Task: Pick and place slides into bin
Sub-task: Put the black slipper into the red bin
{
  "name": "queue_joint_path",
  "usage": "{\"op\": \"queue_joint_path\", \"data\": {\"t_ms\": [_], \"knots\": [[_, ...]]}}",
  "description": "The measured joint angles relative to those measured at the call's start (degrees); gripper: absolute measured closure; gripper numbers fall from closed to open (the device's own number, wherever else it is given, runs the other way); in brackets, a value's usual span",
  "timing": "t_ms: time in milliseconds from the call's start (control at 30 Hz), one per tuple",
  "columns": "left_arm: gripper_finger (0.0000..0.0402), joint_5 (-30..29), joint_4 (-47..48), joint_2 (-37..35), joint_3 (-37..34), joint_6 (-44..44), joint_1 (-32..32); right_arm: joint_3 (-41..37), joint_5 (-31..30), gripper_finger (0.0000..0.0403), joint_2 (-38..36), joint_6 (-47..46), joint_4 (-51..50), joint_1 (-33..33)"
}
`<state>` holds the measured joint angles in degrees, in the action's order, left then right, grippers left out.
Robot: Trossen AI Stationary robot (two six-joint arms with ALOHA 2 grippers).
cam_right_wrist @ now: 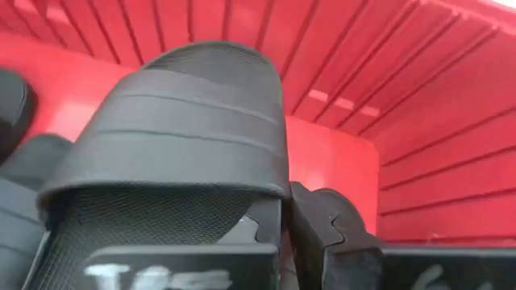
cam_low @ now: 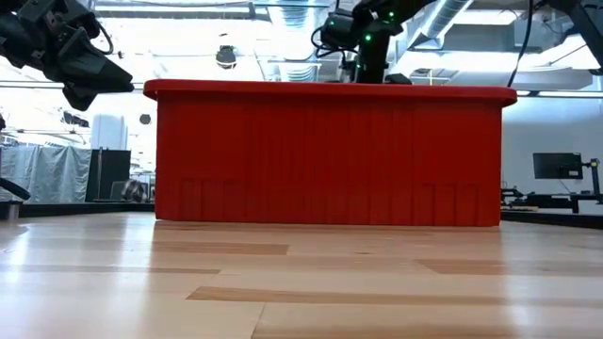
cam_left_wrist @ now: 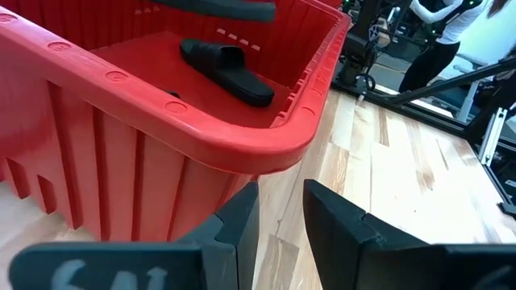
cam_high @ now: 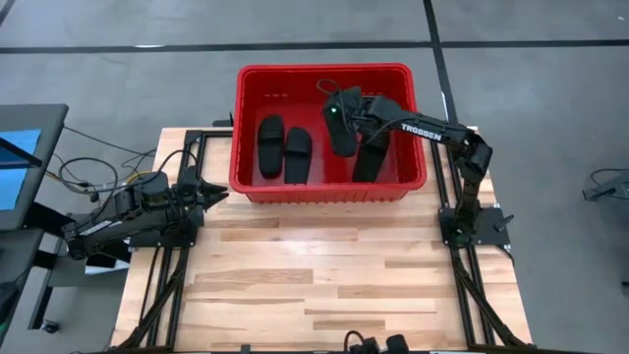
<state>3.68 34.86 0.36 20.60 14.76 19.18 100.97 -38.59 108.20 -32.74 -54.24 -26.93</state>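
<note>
Matte black slide sandal point(cam_right_wrist: 173, 129) hangs pinched, apparently by its strap, in your right gripper point(cam_high: 341, 110) over the red plastic bin point(cam_high: 248, 187), ready to drop; left gripper point(cam_high: 208, 193) waits beside it, slightly parted, empty.

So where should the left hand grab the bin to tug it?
Grip the bin by its rolled rim at the corner nearest the left hand, coming in level from outside: the lip overhangs the ribbed wall, just ahead of that open hand. The right hand holds a slide over the bin.
</note>
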Motion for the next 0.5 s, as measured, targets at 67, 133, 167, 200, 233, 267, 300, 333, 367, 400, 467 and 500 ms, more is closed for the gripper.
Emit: {"op": "queue_joint_path", "data": {"t_ms": [67, 133, 167, 200, 233, 267, 300, 333, 367, 400, 467, 500], "knots": [[0.0313, -0.02, -0.01, 0.00, 0.00, 0.00, 0.02, 0.00, 0.73, 0.0403, -0.02, -2.11, -0.67, -0.28], [0.0313, 0.00, -0.01, 0.00, 0.00, 0.00, 0.01, 0.00, 1.59, 0.0403, -0.01, -4.17, -1.23, -0.28], [0.0313, 0.00, -0.01, 0.00, 0.00, -0.02, 0.00, 0.02, 1.75, 0.0403, 0.40, -5.03, -1.22, -0.08], [0.0313, -0.02, -0.01, 0.00, 0.00, -0.02, 0.00, 0.16, 1.66, 0.0403, 1.10, -5.93, -1.05, 0.33], [0.0313, -0.02, -0.01, 0.00, 0.00, 0.00, 0.00, 0.14, 2.02, 0.0403, 1.71, -6.88, -1.28, 0.55], [0.0313, -0.02, -0.01, 0.00, 0.00, 0.00, 0.00, -0.07, 2.99, 0.0403, 2.10, -7.86, -2.53, 0.53], [0.0313, -0.02, -0.01, 0.00, 0.00, 0.00, 0.02, -0.15, 3.40, 0.0403, 2.54, -8.48, -3.99, 0.50], [0.0313, -0.02, 0.00, 0.00, 0.00, 0.00, 0.01, 0.02, 3.24, 0.0403, 3.34, -9.31, -4.20, 0.86], [0.0313, -0.01, -0.01, 0.00, 0.00, 0.00, 0.02, 0.17, 3.08, 0.0403, 4.01, -10.25, -3.99, 1.11], [0.0313, -0.01, -0.01, 0.00, 0.00, -0.02, 0.00, 0.11, 3.51, 0.0403, 4.65, -10.66, -4.80, 0.94], [0.0313, -0.08, -0.03, 0.00, 0.00, 0.00, 0.02, -0.04, 4.14, 0.0403, 6.08, -10.86, -6.15, 0.93], [0.0313, -0.04, 0.03, 0.00, 0.00, 0.00, 0.02, -0.01, 4.20, 0.0403, 6.73, -11.00, -5.57, 0.90]]}}
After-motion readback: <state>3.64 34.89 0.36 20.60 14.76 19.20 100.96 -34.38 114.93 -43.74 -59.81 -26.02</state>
